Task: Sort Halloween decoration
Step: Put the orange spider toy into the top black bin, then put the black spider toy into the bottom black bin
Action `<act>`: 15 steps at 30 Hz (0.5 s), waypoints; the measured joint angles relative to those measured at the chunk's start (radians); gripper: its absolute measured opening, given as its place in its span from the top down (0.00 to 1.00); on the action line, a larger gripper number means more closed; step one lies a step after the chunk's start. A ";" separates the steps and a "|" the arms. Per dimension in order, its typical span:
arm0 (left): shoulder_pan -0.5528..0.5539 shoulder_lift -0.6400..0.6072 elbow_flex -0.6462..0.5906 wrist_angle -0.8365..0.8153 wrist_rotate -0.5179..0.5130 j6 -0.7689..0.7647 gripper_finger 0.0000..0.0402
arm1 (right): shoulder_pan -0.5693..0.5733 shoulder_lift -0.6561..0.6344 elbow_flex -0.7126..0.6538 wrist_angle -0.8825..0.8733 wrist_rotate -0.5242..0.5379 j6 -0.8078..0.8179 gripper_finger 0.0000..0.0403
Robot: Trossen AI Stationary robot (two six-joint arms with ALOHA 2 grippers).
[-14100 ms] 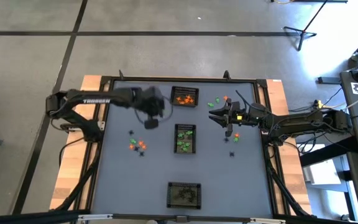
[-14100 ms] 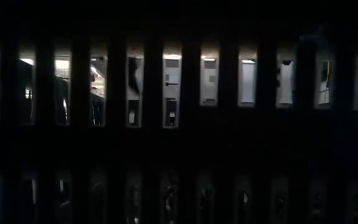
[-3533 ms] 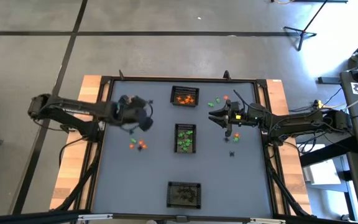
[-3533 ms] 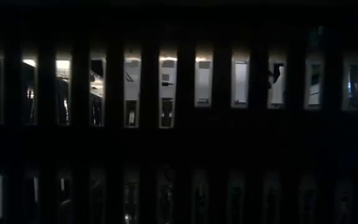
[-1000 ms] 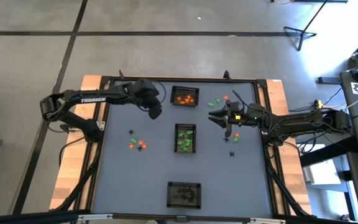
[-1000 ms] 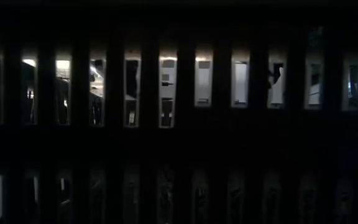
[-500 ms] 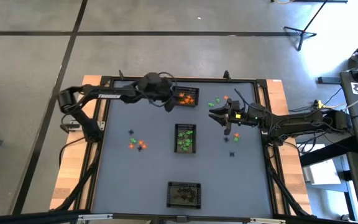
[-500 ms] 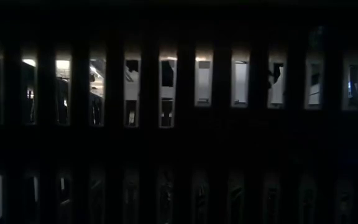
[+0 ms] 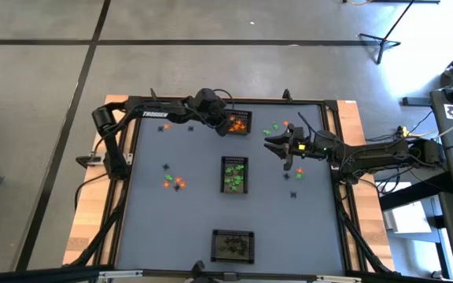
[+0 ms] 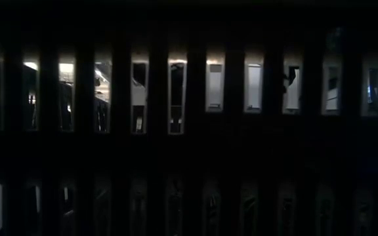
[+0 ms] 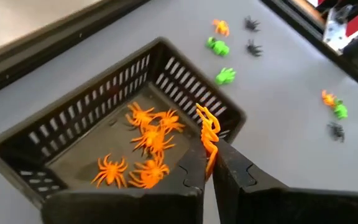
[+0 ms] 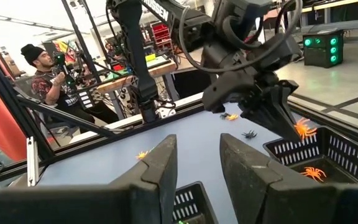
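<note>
- Left gripper (image 11: 211, 163): I see its jaws pinched on a tiny orange plastic spider (image 11: 207, 130), hanging over the black mesh basket (image 11: 55, 127) of orange spiders at the table's far edge.
- Right gripper (image 9: 281, 147): I see it parted and empty, beside loose green, orange and black trinkets (image 9: 273, 128).
- Middle basket (image 9: 234, 174): green trinkets.

Three baskets in a row down desk (image 9: 171, 228) centre: far basket (image 9: 234, 123), middle basket (image 9: 234, 174), near basket (image 9: 233, 245). Loose trinkets (image 9: 173, 182) left of middle basket, more trinkets (image 9: 276, 128) right of far basket.
</note>
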 joint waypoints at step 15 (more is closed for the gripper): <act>0.010 0.001 0.000 -0.018 -0.009 0.001 0.68 | 0.000 0.000 0.000 -0.005 -0.002 0.000 0.70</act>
